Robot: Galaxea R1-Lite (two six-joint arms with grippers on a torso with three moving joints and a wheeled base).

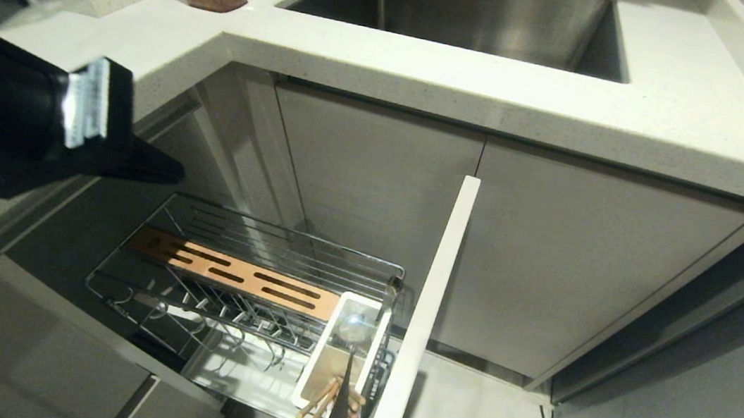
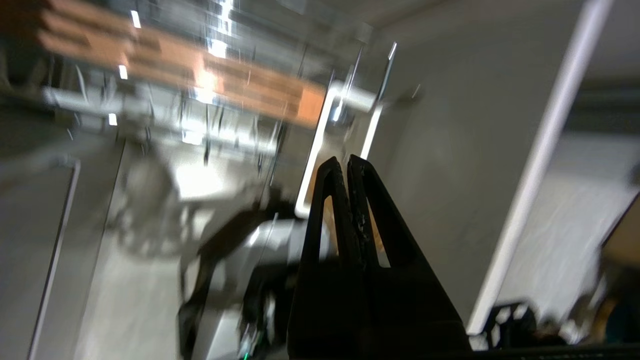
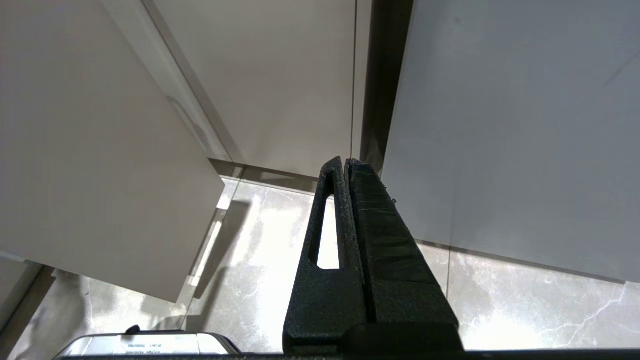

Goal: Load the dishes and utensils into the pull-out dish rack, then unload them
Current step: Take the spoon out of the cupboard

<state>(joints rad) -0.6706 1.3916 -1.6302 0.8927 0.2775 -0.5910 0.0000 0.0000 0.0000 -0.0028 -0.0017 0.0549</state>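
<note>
Pull-out dish rack (image 1: 250, 272): chrome wire, wood-coloured slotted strip; white utensil holder (image 1: 343, 358) contains chopsticks (image 1: 320, 401) and spoon (image 1: 351, 331). Left gripper (image 1: 167, 173) clenched, empty, above the rack. Right gripper (image 3: 346, 167) clenched, parked.

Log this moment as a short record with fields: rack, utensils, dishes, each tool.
rack: pull-out dish rack drawn out below the counter
utensils: chopsticks and spoon stand in the white utensil holder
dishes: none in view
left tool: shut, empty, above the rack's far left end
right tool: shut, empty, pointing at the floor by the cabinets
</note>
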